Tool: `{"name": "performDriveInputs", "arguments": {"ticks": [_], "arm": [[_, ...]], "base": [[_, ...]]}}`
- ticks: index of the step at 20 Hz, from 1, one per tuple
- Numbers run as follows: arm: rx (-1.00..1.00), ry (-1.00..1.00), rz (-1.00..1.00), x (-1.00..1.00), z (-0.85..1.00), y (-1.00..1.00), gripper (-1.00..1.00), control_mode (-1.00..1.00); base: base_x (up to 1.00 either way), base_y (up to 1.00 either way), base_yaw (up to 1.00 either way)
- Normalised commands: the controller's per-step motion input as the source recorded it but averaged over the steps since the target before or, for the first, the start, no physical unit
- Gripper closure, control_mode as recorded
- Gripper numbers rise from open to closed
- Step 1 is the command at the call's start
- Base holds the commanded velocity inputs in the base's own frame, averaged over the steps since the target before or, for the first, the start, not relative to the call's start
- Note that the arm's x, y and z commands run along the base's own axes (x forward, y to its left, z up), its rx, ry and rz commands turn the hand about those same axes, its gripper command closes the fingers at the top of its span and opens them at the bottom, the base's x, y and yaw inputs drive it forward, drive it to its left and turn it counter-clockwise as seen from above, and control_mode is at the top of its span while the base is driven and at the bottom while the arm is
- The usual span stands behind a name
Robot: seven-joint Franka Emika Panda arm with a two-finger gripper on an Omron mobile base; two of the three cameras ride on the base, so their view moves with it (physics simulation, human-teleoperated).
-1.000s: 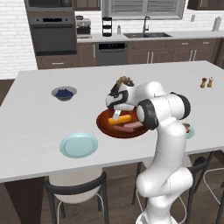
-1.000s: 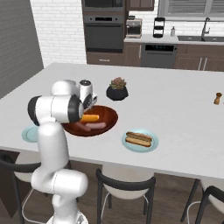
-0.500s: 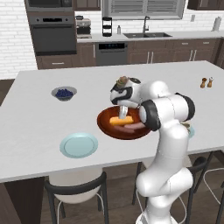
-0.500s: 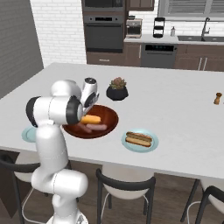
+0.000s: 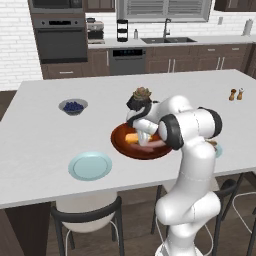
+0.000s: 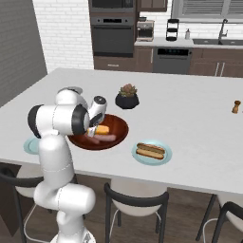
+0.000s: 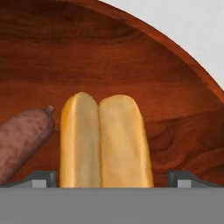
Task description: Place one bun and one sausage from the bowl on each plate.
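Observation:
The reddish-brown wooden bowl (image 5: 121, 144) (image 6: 119, 127) (image 7: 109, 52) sits mid-counter. Inside it lie a yellow-orange bun (image 5: 132, 138) (image 6: 102, 129) (image 7: 105, 140) and a pinkish-brown sausage (image 6: 106, 138) (image 7: 21, 139) beside it. My gripper (image 5: 139, 134) (image 6: 93, 131) (image 7: 112, 179) is down in the bowl and open, one fingertip (image 7: 42, 178) on each side of the bun, not closed on it. One pale blue-green plate (image 5: 90, 166) is bare, and the arm partly hides it in the right base view (image 6: 30, 145). The other plate (image 6: 163, 159) carries a bun with a sausage.
A black succulent pot (image 5: 142, 96) (image 6: 127, 98) stands just behind the bowl. A small grey bowl of blueberries (image 5: 73, 106) is at the far left. Two small shakers (image 5: 236, 94) stand at the far right. Stools line the near counter edge.
The hand has dropped lower into the bowl and now straddles the bun. Its jaws stayed open. The bun has shifted a little.

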Motion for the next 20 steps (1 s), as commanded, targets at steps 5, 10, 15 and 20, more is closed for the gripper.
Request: {"name": "performDriveInputs", "arguments": {"ticks": [5, 10, 15, 20], "arm": [[0.0, 0.0, 0.24, 0.32, -0.39, 0.0, -1.0, -1.0], [0.0, 0.0, 0.16, 0.26, -0.43, 0.0, 1.0, -1.0], [0.0, -0.13, 0.09, -0.02, -0.39, 0.0, 1.0, -1.0], [0.0, -0.2, 0.05, -0.48, 0.43, 0.0, 1.0, -1.0]], "base": [[0.0, 0.0, 0.0], [0.0, 0.0, 0.0], [0.0, 0.0, 0.0], [0.0, 0.0, 0.0]]}}
